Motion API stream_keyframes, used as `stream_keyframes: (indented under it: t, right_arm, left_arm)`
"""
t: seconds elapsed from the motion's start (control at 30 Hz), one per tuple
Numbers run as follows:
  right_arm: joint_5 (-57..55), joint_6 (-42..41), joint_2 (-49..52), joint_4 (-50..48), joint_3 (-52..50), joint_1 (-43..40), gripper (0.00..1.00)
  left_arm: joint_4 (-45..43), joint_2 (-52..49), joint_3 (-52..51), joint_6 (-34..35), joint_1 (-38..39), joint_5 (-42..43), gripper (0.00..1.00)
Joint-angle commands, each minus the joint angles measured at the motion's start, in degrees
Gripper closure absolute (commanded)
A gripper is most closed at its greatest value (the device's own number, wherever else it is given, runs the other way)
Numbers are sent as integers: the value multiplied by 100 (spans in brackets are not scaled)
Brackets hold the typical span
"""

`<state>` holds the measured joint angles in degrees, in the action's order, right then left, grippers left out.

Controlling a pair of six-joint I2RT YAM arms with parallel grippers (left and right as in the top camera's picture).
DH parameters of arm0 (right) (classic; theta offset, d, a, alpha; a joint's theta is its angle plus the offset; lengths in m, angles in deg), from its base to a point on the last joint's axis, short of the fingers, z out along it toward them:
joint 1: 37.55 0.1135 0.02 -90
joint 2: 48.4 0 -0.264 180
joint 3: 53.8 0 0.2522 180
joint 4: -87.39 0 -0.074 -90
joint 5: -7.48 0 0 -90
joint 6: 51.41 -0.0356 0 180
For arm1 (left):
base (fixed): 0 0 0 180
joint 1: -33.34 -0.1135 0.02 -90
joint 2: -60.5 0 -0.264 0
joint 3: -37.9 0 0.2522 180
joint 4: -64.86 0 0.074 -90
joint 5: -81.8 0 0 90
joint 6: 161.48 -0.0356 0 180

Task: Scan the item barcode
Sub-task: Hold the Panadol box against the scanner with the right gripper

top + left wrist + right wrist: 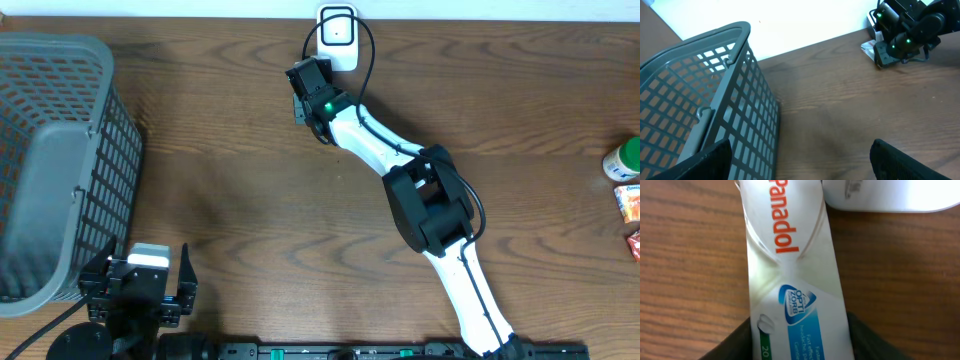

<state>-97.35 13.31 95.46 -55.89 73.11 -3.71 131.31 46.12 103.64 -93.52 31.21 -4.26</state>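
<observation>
The wooden table (230, 180) fills the overhead view. A grey mesh basket (60, 170) stands at its left edge. The left wrist camera sees the basket from the side, with open grid walls and a handle folded against the inside.

The right arm (430, 210) reaches from the near edge up to the far middle of the table. From above, the right gripper (305, 100) sits just in front of a white scanner (337, 35) and hides most of what it carries.

The left gripper (147, 270) sits at the near left corner beside the basket. Its fingers are spread wide with nothing between them, as its own camera also shows.

Only the right wrist view shows the task's item plainly. A white Panadol box (795, 280) with orange lettering and a blue panel runs lengthwise between the two dark fingers (727, 342). The fingers press against its long sides, so the box looks gripped. Its far end lies just beside the scanner's rounded white body. Whether the box rests on the wood or is held above it cannot be told.

At the right edge, seen only from overhead, are a green-capped bottle (622, 160) and two small orange packets (630, 203), well apart from both arms.
</observation>
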Motion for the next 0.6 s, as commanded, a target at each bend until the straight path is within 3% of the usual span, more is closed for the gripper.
stream_keyframes:
  t: [0.0, 0.1, 0.2, 0.4, 0.57]
  right_arm:
    - [444, -188, 361, 494, -175, 55, 61]
    - [439, 11, 42, 1147, -175, 37, 68]
    - [442, 302, -267, 1816, -175, 33, 68]
    - [444, 699, -737, 3357, -175, 33, 66]
    - [546, 1506, -831, 4763, -186, 107, 62]
  left_arm:
    - [2, -11, -2, 76, 17, -11, 14]
    - [4, -11, -2, 76, 17, -9, 13]
    - [2, -11, -2, 76, 17, -11, 14]
    - [2, -11, -2, 76, 17, -9, 14]
    - [2, -11, -2, 76, 17, -9, 14]
